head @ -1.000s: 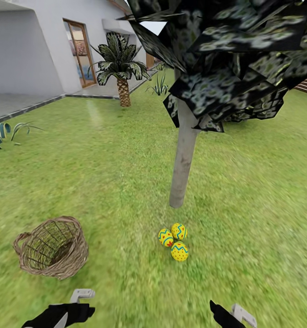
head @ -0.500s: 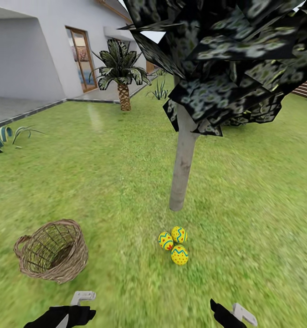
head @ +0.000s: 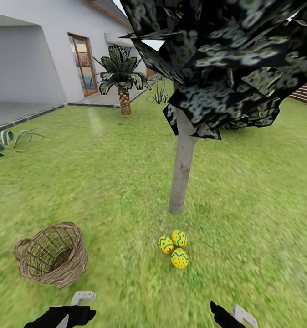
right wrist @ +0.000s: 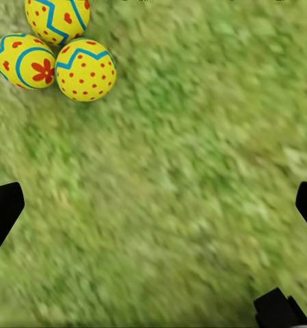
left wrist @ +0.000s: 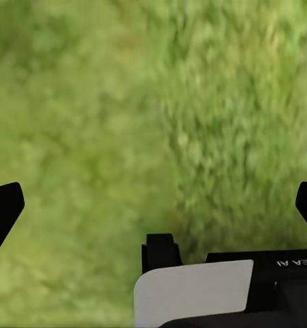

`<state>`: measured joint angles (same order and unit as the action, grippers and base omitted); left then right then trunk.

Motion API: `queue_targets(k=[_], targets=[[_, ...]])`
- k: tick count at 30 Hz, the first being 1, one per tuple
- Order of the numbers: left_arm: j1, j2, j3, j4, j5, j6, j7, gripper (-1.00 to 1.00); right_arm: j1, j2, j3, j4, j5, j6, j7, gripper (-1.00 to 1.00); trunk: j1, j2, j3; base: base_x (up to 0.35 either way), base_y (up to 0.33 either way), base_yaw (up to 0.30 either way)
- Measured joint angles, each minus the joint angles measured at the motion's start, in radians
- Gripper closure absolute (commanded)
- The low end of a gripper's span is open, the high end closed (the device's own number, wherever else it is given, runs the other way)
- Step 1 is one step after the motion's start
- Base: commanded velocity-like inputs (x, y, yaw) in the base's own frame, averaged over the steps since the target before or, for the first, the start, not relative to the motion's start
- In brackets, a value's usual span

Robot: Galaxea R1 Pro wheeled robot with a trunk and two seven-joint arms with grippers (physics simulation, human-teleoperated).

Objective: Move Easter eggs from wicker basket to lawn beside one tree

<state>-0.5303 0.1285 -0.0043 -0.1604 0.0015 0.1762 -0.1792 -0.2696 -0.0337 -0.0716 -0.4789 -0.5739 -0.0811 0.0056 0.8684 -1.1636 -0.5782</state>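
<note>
Your right gripper (right wrist: 153,205) is spread wide and empty over the lawn (head: 244,191). Ahead of it to its left, the three eggs (head: 173,247) lie touching in a cluster, the tree (head: 182,171) near beyond them. Your left gripper (left wrist: 153,205) is spread and empty too; the basket (head: 51,255), with no eggs in it, sits just ahead of it.

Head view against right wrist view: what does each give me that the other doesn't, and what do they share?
Head view alone: the tree with its pale trunk just beyond the eggs, the wicker basket standing upright with no egg visible inside, the house and a palm. Right wrist view alone: its open fingertips, nothing between them. Shared: the three Easter eggs clustered on the lawn.
</note>
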Motion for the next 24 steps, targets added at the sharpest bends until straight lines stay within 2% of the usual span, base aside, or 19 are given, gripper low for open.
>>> queue_targets(k=[2, 24], targets=[[0.000, 0.000, 0.000, 0.000, -0.001, 0.000, 0.000, -1.00, 0.000, 0.000, 0.000, 0.001, 0.000, 0.000, 0.000, -1.00, 0.000, 0.000, 0.003, 0.000, 0.000, 0.000], [0.001, 0.000, 0.000, 0.000, -0.003, 0.000, 0.000, -1.00, 0.000, 0.001, 0.000, 0.002, 0.002, 0.000, 0.000, -1.00, -0.084, 0.154, 0.109, 0.000, 0.000, 0.000]])
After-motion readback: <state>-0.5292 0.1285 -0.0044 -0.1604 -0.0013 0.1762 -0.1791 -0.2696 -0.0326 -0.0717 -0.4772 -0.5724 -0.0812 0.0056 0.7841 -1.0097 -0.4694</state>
